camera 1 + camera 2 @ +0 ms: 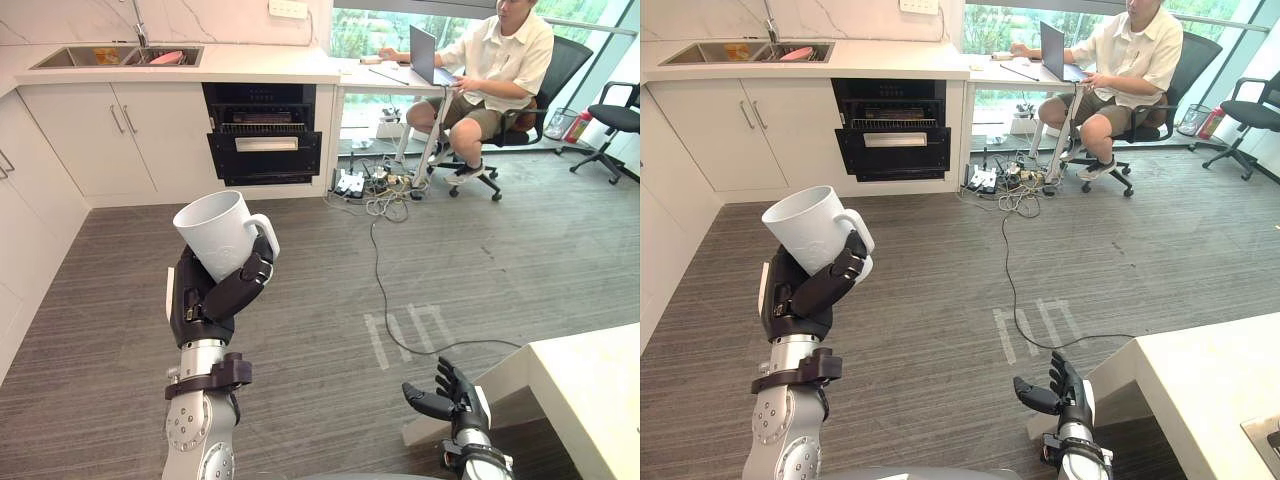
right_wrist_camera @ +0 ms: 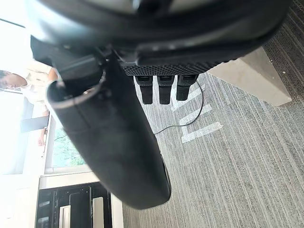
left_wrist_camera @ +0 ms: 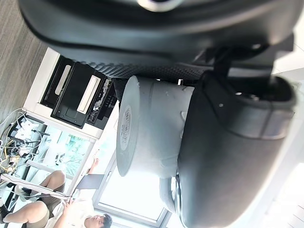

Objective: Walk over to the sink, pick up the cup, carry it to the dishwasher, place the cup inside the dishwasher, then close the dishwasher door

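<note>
A white cup [image 1: 217, 232] with a handle is held up in front of me, tilted, mouth toward the upper left. My left hand [image 1: 212, 293] is shut on it, fingers and thumb curled round its lower body; the left wrist view shows the cup [image 3: 147, 128] against the palm. The dishwasher [image 1: 263, 132] stands under the counter across the room, its door partly open with a rack showing. The sink [image 1: 118, 56] is set in the counter at the far left. My right hand [image 1: 448, 392] hangs low at the lower right, fingers relaxed and holding nothing.
A person [image 1: 490, 70] sits on an office chair with a laptop at a desk to the right of the dishwasher. Cables and power strips [image 1: 378, 190] trail across the wooden floor. A pale table corner [image 1: 590, 390] juts in at the lower right. White cabinets [image 1: 30, 210] line the left.
</note>
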